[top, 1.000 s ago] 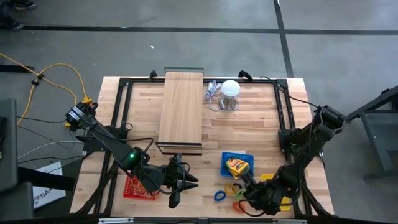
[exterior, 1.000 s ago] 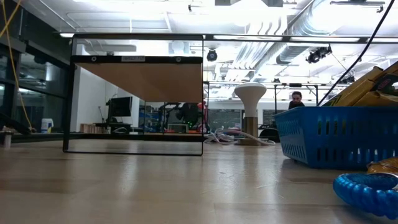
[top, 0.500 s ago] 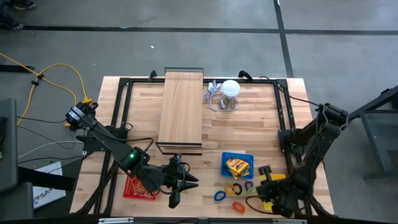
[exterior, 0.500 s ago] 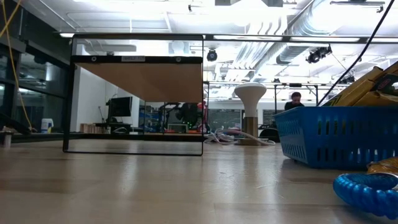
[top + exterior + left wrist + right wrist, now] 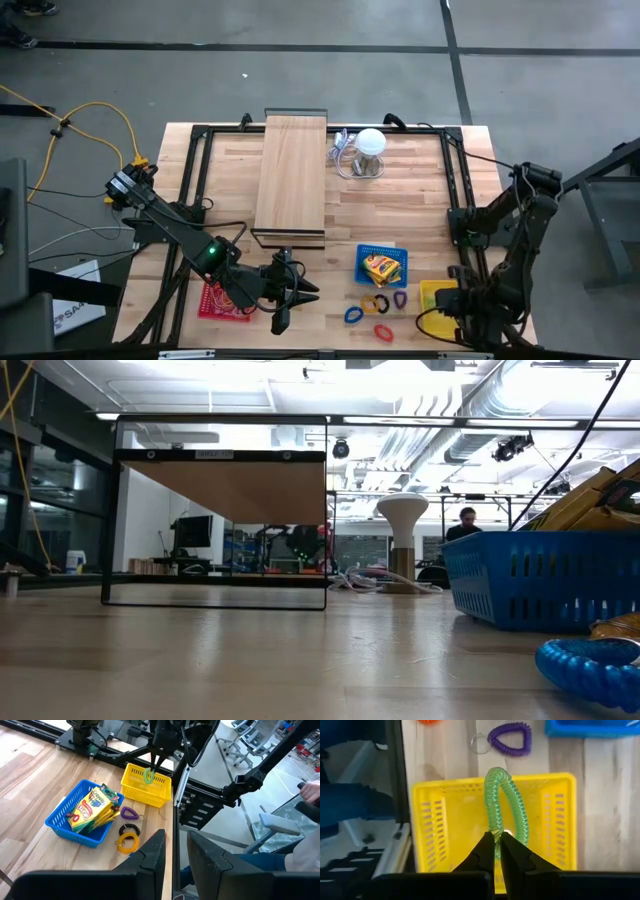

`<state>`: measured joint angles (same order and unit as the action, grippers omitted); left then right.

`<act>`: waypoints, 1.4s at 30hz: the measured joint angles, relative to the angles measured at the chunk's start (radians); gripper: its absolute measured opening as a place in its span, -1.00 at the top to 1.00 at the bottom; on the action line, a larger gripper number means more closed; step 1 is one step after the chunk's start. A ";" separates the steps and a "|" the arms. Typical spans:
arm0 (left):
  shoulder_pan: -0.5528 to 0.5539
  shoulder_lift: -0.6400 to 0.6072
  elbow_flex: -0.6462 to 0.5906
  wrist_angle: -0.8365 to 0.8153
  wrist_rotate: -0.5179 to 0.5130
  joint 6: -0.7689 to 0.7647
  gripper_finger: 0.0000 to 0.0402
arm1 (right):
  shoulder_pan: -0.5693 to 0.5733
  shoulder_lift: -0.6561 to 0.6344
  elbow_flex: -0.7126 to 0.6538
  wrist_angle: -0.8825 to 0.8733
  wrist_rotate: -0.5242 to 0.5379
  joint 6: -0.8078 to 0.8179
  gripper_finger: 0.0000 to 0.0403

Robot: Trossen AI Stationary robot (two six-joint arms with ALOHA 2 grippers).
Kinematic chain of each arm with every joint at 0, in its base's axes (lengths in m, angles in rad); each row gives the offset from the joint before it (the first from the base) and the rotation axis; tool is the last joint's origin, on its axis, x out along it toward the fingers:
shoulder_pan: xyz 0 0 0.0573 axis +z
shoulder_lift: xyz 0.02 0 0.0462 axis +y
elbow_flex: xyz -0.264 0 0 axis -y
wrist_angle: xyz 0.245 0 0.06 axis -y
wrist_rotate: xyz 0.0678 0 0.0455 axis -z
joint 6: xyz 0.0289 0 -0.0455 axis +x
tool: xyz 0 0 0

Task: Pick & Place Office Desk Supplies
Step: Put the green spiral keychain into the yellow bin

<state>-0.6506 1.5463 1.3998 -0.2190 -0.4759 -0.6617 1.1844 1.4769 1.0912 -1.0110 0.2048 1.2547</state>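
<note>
My right gripper [image 5: 497, 851] is shut on a green coiled loop clip [image 5: 507, 805] over a yellow basket [image 5: 435, 820] at the table's near right corner; it also shows in the left wrist view [image 5: 156, 761]. A purple loop [image 5: 400, 298], a yellow loop [image 5: 372, 303], a blue loop [image 5: 352, 315] and an orange-red loop [image 5: 383, 331] lie flat on the table. Yellow crayon packs [image 5: 92, 806] lie in a blue basket [image 5: 362, 252]. My left gripper [image 5: 175, 857] is open and empty near the front edge, beside a red basket [image 5: 222, 300]. My right gripper pinches the green loop's coil [image 5: 496, 836] between its two fingers, at one end of the loop. The fingers come from above, pointing down. The loop hangs below them [image 5: 149, 775], over the yellow basket's middle; whether it touches the basket's floor I cannot tell.
A long wooden board [image 5: 290, 172] on a black frame stands at the table's middle back. A white round object with a grey cable [image 5: 370, 145] sits to its right. Black frame rails [image 5: 458, 180] run along the table's sides. A person shows far behind in the low view [image 5: 468, 520].
My right gripper has gone from the loops on the table toward the table's right edge, carrying the green loop clear of the table, and now stands over the yellow basket. The left arm has kept still.
</note>
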 joint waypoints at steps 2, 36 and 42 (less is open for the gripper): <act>0.000 0.000 0.000 0.000 0.000 0.000 0.62 | 0.008 0.000 0.000 -0.005 0.001 0.023 0.98; 0.000 0.000 0.000 0.000 0.000 0.000 0.62 | 0.014 0.068 -0.047 0.021 -0.065 0.074 0.83; 0.000 0.000 0.000 0.000 0.000 0.000 0.62 | 0.014 0.068 -0.047 0.021 -0.057 0.075 0.54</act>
<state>-0.6506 1.5461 1.4002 -0.2189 -0.4759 -0.6617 1.1988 1.5445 1.0443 -0.9901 0.1482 1.3296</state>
